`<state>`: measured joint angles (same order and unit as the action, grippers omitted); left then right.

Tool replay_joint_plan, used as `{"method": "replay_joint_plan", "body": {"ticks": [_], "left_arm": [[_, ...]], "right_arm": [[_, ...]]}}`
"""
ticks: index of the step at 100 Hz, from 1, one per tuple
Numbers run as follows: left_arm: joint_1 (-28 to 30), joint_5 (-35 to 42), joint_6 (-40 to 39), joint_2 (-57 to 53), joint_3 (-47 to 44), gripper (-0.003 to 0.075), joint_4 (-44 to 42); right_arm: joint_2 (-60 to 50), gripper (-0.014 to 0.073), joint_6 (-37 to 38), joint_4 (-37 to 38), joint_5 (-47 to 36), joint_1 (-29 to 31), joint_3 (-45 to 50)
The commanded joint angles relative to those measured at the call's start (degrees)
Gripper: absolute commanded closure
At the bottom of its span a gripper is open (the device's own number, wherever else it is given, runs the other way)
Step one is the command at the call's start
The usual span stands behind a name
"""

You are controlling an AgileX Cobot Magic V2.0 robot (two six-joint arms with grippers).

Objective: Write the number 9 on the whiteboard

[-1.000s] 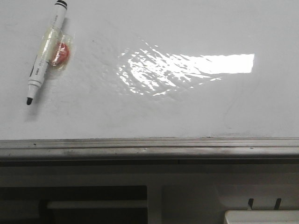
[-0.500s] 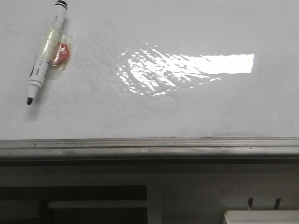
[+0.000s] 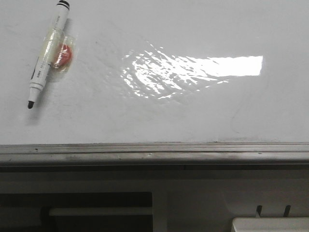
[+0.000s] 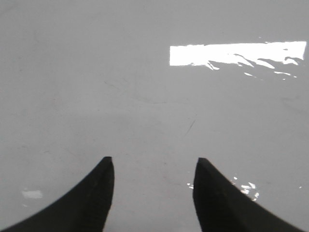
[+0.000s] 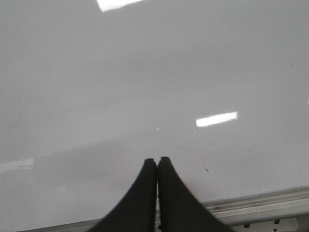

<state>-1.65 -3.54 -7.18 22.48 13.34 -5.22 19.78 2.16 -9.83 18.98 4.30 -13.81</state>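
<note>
The whiteboard (image 3: 193,111) is a glossy white board with a bright glare patch and a grey metal rail (image 3: 154,153) along its near edge. No number 9 shows on it, only faint smudges. A black-capped white marker (image 3: 44,55) lies at the board's far left, its bare tip pointing toward the rail, with clear tape and a red piece (image 3: 62,54) stuck to it. My left gripper (image 4: 153,162) is open and empty over bare board (image 4: 145,96). My right gripper (image 5: 157,160) is shut and empty over the board (image 5: 145,87) near its rail (image 5: 260,203). Neither gripper shows in the front view.
Below the rail in the front view lies a grey surface with a dark slot (image 3: 77,210) and a white box corner (image 3: 270,224) at the bottom right.
</note>
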Motion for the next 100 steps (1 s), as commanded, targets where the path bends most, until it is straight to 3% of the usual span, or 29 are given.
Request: {"method": "replay_joint_plan", "body": {"ticks": [1,29,65,100], "left_arm": [[-2.0,9.3,0.0,2.6,0.6,0.0297,3.1],[-15.8,22.8,-0.5,12.8,0.5,0.03,4.8],[-34.1,33.0,-0.5,29.6,0.5,0.03,4.8],[-36.2,49.9,-0.5,43.2,0.6,0.0301,9.2]], "right_arm": [[0.8,0.0664,-0.1,-0.3,-4.3,0.1,-2.1],[0.8,0.0664,-0.1,-0.3,-4.2,0.1,-2.1],[0.9,0.0664,-0.1,-0.3,-4.3,0.1,-2.0],[0.9,0.0664,-0.1,-0.3,-3.7,0.0,-2.0]]}}
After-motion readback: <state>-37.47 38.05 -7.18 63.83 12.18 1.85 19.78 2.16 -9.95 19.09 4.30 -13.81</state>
